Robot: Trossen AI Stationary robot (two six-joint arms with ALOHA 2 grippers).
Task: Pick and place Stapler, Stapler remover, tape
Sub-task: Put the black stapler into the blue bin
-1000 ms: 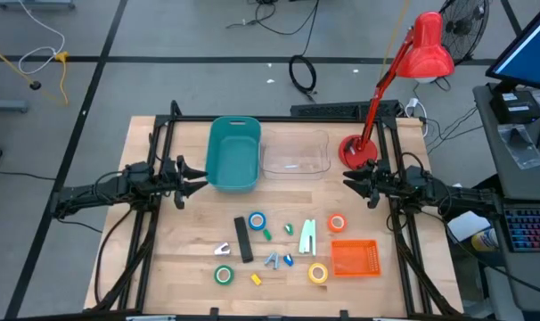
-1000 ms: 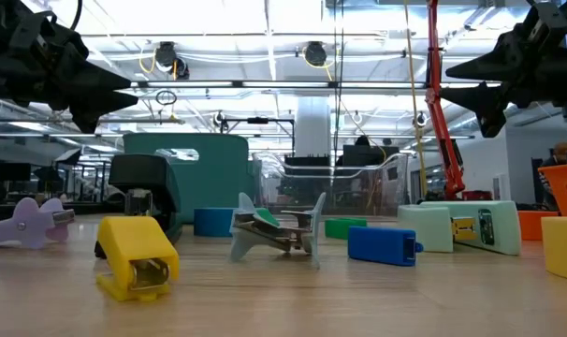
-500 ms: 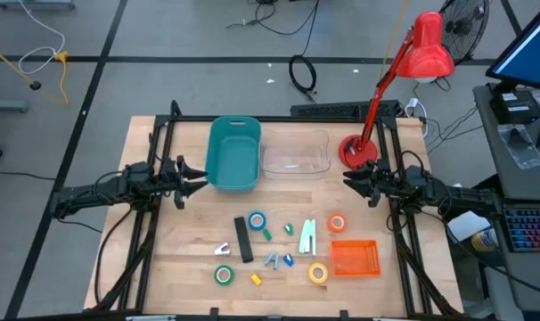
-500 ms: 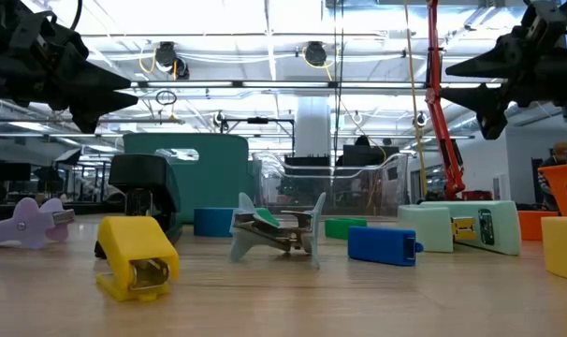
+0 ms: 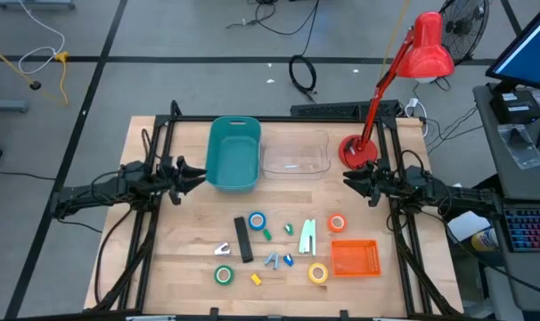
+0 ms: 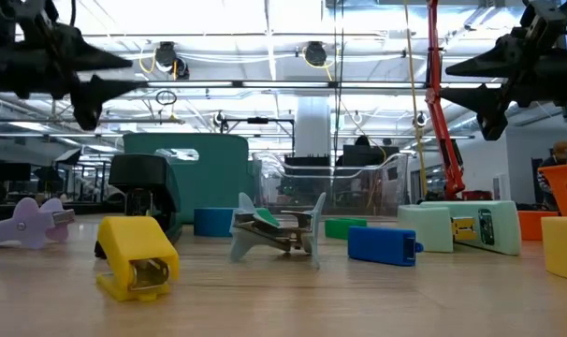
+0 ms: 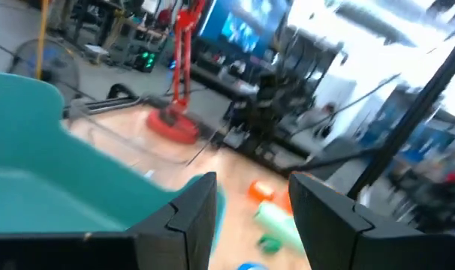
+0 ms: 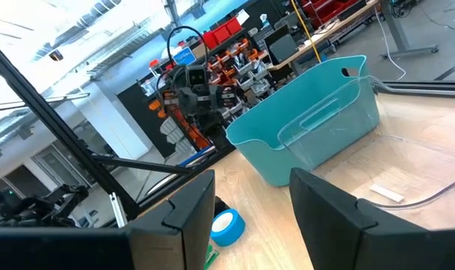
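Observation:
The black stapler [image 5: 242, 238] and the mint stapler [image 5: 306, 236] lie flat on the table's middle. A pale staple remover [image 5: 224, 251], a grey one [image 5: 272, 260] and a yellow one [image 5: 256, 279] rest near them. The tape rolls lie flat: blue [image 5: 257, 220], green [image 5: 223, 275], yellow [image 5: 318, 273], orange-red [image 5: 337, 223]. My left gripper [image 5: 201, 175] hovers open beside the teal bin's left wall, far above the table. My right gripper [image 5: 346, 182] hovers open near the lamp base, fingers apart in its wrist view [image 8: 251, 202].
A teal bin [image 5: 233, 153] and a clear bin [image 5: 295, 153] stand side by side at the far middle. An orange basket [image 5: 354, 259] sits near right of the objects. A red desk lamp [image 5: 359, 150] stands at the far right. Small blue [image 5: 288, 260] and green [image 5: 266, 234] pieces lie among the tools.
My left gripper has turned about its wrist and shifted slightly; in the low view its fingers now lie more level than before. The right gripper and all objects on the table have kept still.

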